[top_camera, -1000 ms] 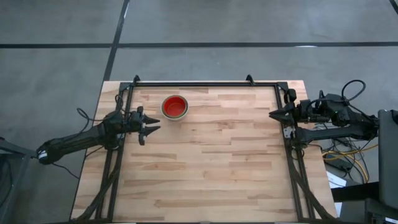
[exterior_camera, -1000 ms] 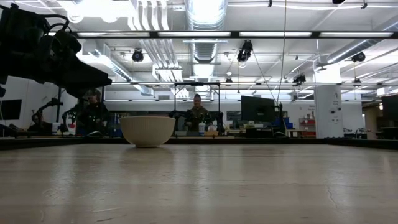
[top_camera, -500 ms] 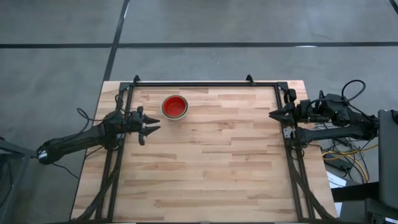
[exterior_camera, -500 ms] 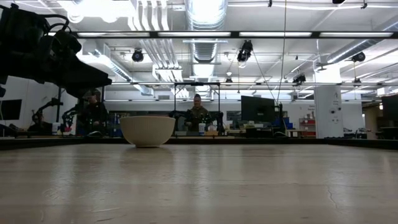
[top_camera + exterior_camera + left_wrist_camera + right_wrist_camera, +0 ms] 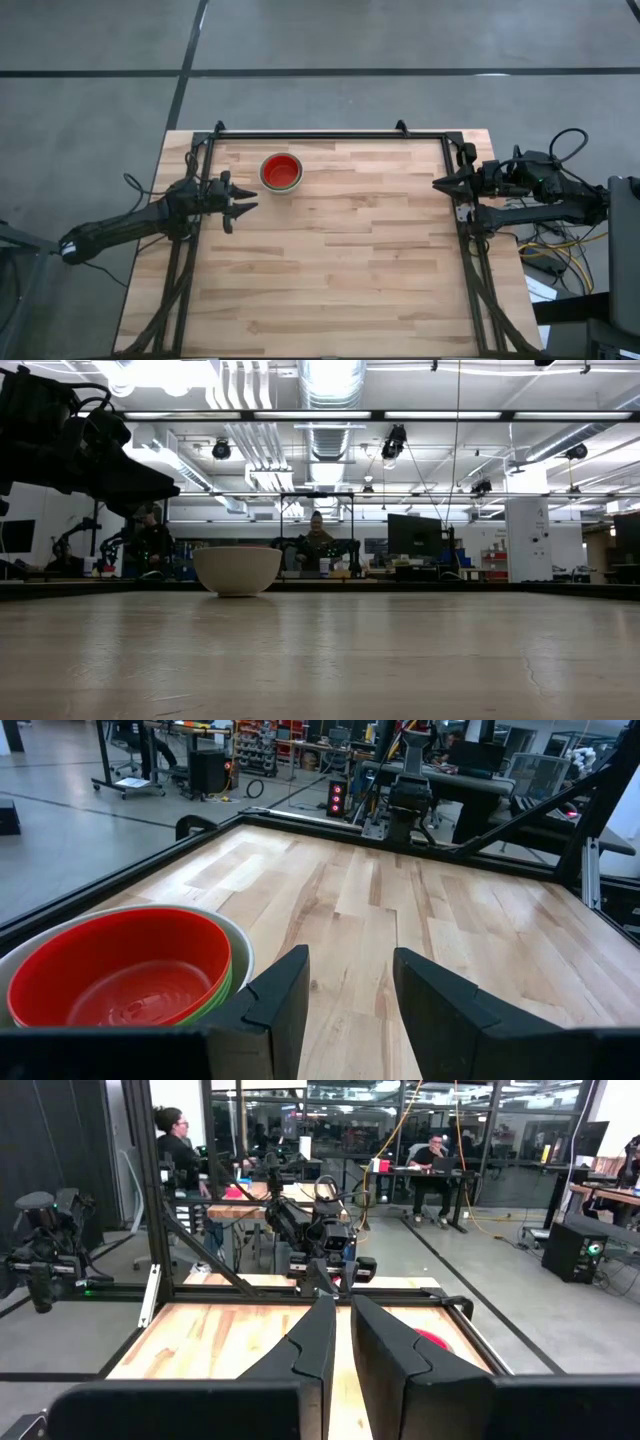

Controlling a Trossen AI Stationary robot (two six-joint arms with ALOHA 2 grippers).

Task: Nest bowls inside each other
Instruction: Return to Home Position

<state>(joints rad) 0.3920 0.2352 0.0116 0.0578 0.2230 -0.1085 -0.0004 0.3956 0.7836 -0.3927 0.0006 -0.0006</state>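
The nested bowls (image 5: 281,172) sit as one stack in the upper left part of the tabletop (image 5: 340,270) in the high view, just below the black frame rail (image 5: 330,134) along the far edge. The red bowl (image 5: 281,170) is innermost and faces up. The left wrist view shows it seated inside a green bowl (image 5: 228,986), of which only a thin rim shows, and that in turn sits inside the pale bowl (image 5: 245,960). How many green bowls lie under the red one cannot be told. In the low view only the pale outer wall (image 5: 237,570) shows, left of centre, resting flat on the wood.

The left end effector (image 5: 242,212) hovers at the left edge of the tabletop in the high view, just below and left of the stack and apart from it. Its fingers (image 5: 285,990) are partly open and released, with bare wood showing between them and nothing gripped. In the low view this arm (image 5: 80,445) hangs as a dark mass in the upper left, above the surface.

The right end effector (image 5: 438,184) is at the right edge of the high view, over the frame rail there, well apart from the bowls. Its fingers (image 5: 318,1335) are clenched almost together with only a thin slit between them, and they hold nothing.

People sit at desks (image 5: 318,544) in the room behind
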